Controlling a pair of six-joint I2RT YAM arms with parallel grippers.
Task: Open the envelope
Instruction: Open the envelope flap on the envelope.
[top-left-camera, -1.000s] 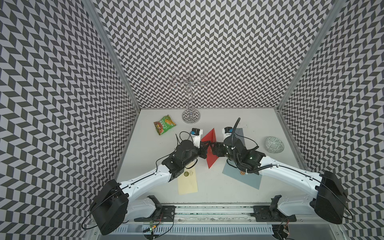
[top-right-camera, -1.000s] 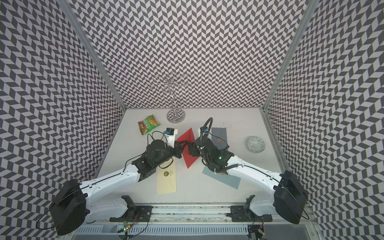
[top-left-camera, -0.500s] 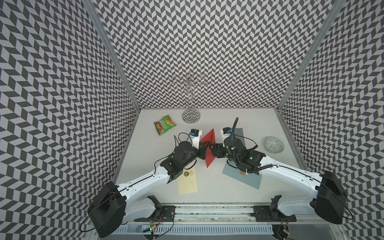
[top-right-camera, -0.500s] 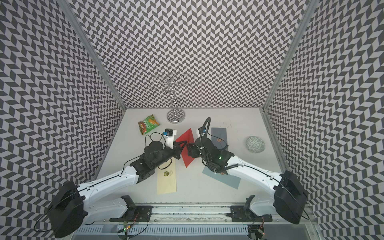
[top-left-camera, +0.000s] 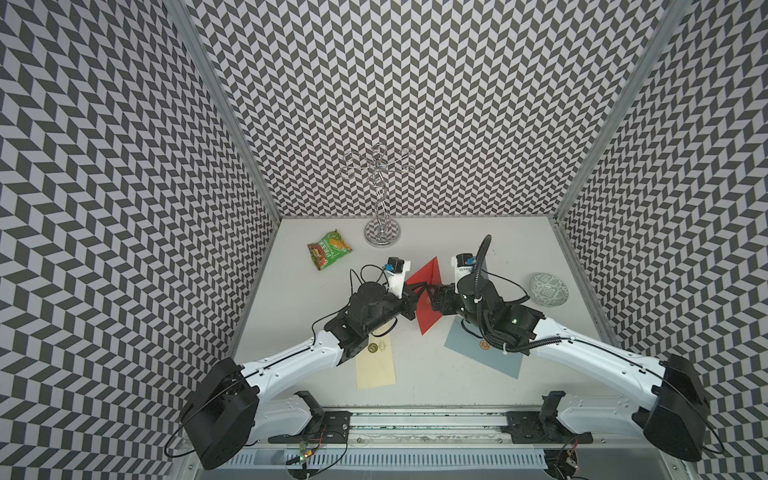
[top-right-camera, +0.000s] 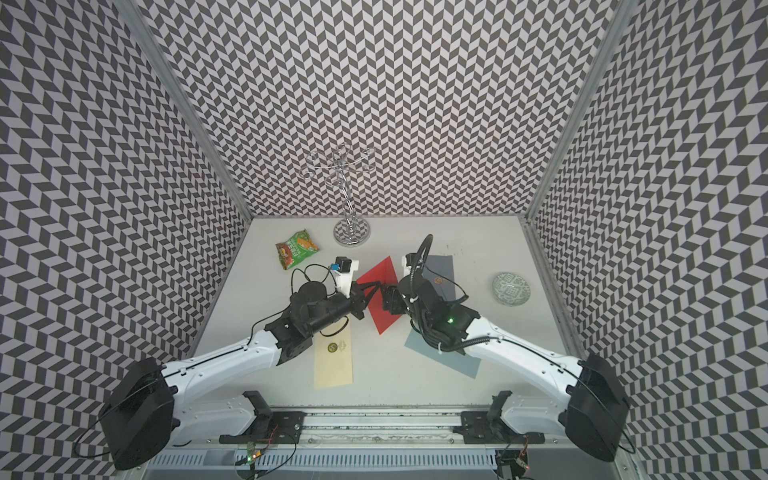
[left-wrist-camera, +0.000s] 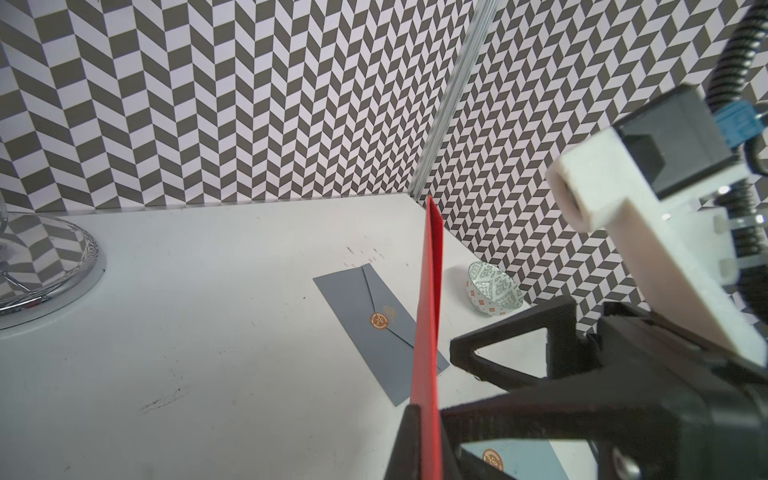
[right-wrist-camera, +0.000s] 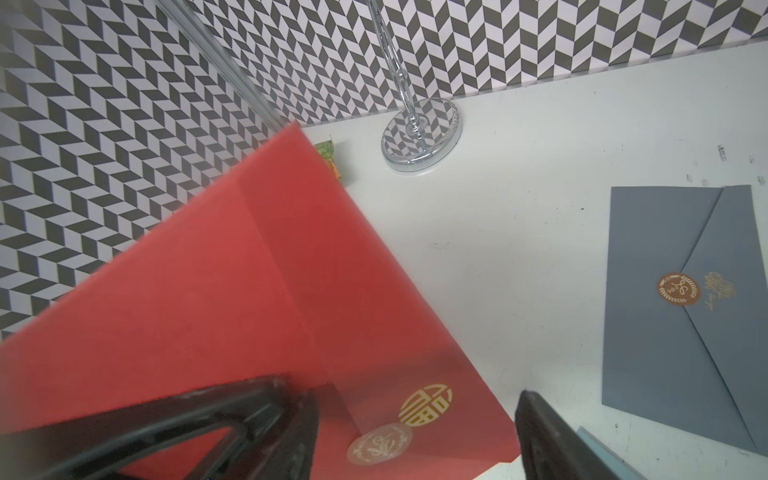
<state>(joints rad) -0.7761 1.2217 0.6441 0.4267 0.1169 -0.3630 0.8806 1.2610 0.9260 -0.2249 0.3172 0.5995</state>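
- the left gripper (top-left-camera: 417, 291) is clamped on the red envelope (top-left-camera: 429, 272), which stands on edge above the table (top-left-camera: 299, 299). in the left wrist view the paper runs edge-on, straight out from between the closed jaws.
- the right gripper (top-left-camera: 434, 294) faces it from the opposite side with its jaws spread wide. in the right wrist view the envelope's sealed corner lies between its fingers (right-wrist-camera: 270, 415); whether either one touches the paper can't be told.
- the envelope's flap is down under a pale round seal (right-wrist-camera: 379, 449), and what it holds is hidden.
- a patterned bowl (top-left-camera: 548, 289) sits on the table, well off to the right gripper's outer side.
- a gold character, "福" (right-wrist-camera: 426, 405), is printed just beside the seal.
- a grey envelope (right-wrist-camera: 681, 340) lies flat beyond the right gripper's outer finger. its copper sticker (right-wrist-camera: 678, 289) carries script that seems to read "love".
- a cream envelope (top-left-camera: 376, 365) lies partly under the left arm, behind the gripper. the mark on its dark seal is too small to read.
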